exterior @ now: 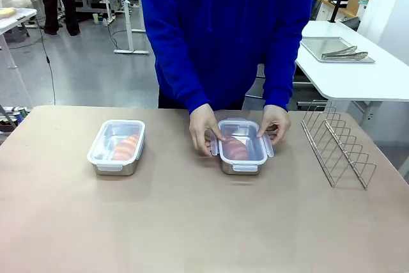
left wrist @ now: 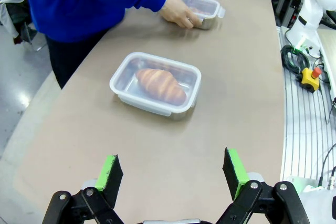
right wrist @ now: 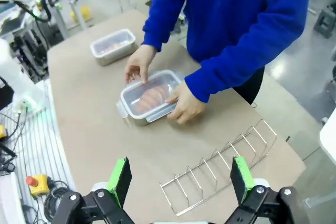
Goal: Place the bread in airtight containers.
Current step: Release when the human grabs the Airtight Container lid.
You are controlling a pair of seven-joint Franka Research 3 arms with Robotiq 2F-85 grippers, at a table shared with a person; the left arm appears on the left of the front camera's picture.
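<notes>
On the tan table (exterior: 192,222) (workshop behind) sit two lidded tins (exterior: 116,148).

Two lidded steel tins (exterior: 117,148) (exterior: 242,146), two croissants (exterior: 126,147) (exterior: 235,148), one wire rack (exterior: 337,149), two person's hands (exterior: 203,128) (exterior: 275,123).

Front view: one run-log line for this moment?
hands pressing lid on right tin | left tin lidded, croissant inside | both grippers open, idle

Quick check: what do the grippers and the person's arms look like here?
Left gripper and right gripper: black linkage fingers with silver pivot bolts, tipped with bright green pads. The person's arms are covered by long, loose royal-blue sleeves reaching the wrists.
</notes>
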